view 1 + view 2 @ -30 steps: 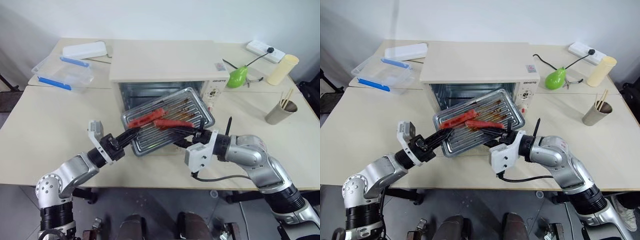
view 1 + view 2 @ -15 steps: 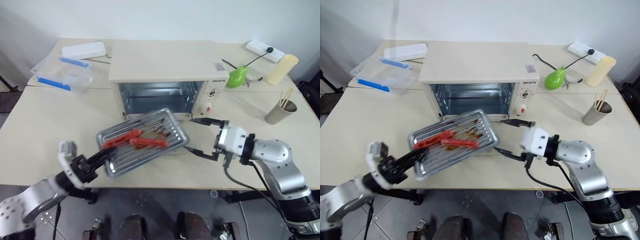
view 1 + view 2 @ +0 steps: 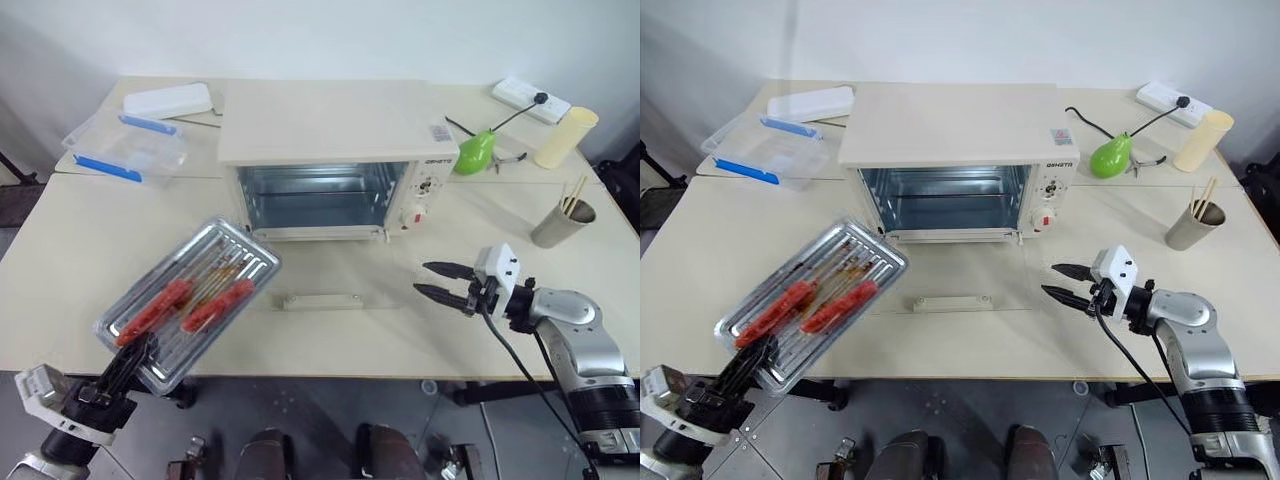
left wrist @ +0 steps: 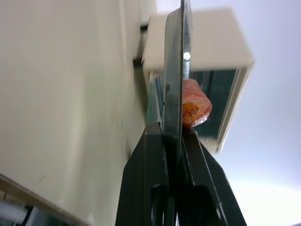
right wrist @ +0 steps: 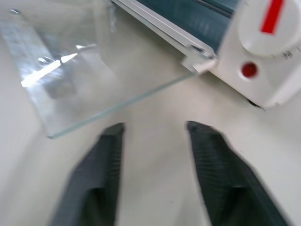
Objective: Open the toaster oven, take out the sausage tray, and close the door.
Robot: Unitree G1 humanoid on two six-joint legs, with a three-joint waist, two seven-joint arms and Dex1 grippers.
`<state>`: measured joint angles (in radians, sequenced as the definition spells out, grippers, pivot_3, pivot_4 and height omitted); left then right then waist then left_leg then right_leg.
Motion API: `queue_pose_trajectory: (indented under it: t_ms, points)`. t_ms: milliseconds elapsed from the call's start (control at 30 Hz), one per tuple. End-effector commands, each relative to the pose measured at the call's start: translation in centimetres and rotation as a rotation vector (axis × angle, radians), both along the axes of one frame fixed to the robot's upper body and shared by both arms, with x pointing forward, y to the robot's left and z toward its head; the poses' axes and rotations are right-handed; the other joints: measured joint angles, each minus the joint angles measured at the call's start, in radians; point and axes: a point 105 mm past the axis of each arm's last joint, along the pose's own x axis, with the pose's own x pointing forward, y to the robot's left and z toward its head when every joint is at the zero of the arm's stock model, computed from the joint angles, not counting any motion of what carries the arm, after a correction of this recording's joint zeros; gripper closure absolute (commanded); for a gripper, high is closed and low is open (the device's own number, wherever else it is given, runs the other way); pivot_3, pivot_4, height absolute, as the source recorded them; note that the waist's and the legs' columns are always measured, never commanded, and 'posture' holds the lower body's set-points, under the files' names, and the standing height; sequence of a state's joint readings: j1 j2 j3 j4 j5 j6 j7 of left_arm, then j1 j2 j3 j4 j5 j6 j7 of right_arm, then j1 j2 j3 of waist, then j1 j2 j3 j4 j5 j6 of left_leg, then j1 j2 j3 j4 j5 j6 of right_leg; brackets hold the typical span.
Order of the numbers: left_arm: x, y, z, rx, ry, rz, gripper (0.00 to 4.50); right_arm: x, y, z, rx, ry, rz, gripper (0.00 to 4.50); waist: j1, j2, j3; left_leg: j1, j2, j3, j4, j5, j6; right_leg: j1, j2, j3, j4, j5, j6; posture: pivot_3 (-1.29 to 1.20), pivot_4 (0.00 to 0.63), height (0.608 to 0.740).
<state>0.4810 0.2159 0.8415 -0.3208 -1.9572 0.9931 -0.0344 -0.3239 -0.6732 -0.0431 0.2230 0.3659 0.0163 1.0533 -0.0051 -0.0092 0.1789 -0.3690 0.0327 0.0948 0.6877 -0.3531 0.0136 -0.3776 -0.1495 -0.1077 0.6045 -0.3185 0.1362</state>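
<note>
Moved since a second ago: sausage tray (image 3: 190, 300) carried from in front of the toaster oven (image 3: 335, 160) out to the left, now tilted over the counter (image 3: 330, 330) near its front edge, 2 red sausages (image 3: 185, 305) on it. Left gripper (image 3: 125, 365) with jaws clamped on the tray's near rim. Right gripper (image 3: 440, 282) withdrawn to the right, jaws apart and empty, just above the counter. Door (image 3: 330, 300) lying flat open, handle toward the front edge, oven cavity bare

Left gripper (image 3: 128, 362) on tray's near rim
</note>
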Motion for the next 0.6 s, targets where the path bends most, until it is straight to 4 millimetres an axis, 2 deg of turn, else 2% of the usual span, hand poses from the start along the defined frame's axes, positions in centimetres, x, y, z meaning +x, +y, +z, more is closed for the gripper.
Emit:
queue_pose_trajectory:
  t_ms: [33, 100, 267, 433, 600]
  points:
    - [-1.4, 1.0, 0.0, -0.04, -0.007, 0.18, 4.5, 0.8, -0.7, -1.7, -0.038, 0.042, -0.045, 3.7, 0.0, 0.0, 0.0, 0.0, 0.0, 0.001, 0.0, 0.0, 0.001, 0.0, 0.0, 0.0, 0.0, 0.0, 0.0, 0.0, 0.15, 0.74]
    - [-1.4, 1.4, -0.2, -0.088, 0.0, 0.285, 4.5, 0.8, 0.0, -2.0, -0.021, 0.07, -0.002, 4.45, 0.0, 0.0, 0.0, 0.0, 0.0, 0.001, 0.0, 0.0, 0.001, 0.0, 0.0, 0.0, -0.001, 0.0, 0.0, 0.0, 0.15, 0.74]
    - [-0.9, 1.8, -0.3, -0.157, 0.015, 0.411, 4.5, 0.2, 2.3, -1.8, 0.075, 0.135, 0.133, 4.48, 0.003, 0.0, 0.0, 0.0, 0.0, 0.0, 0.002, 0.0, 0.001, 0.001, 0.0, 0.0, -0.003, 0.0, 0.0, 0.0, 0.15, 0.74]
    - [-0.3, 1.2, 0.0, -0.16, 0.02, 0.397, 4.5, -0.6, 4.7, -0.4, 0.142, 0.147, 0.265, 4.48, 0.003, 0.0, 0.0, -0.001, 0.0, 0.0, 0.003, -0.002, 0.003, 0.001, 0.0, 0.0, -0.002, 0.0, 0.0, 0.0, 0.15, 0.74]
    - [-0.1, 1.3, 0.5, -0.138, 0.007, 0.39, 4.5, -1.3, 5.1, 1.5, 0.186, 0.135, 0.323, 4.48, 0.003, 0.0, 0.0, -0.002, 0.0, 0.0, 0.003, -0.003, 0.004, 0.001, 0.0, 0.0, -0.003, 0.0, 0.0, 0.0, 0.15, 0.74]
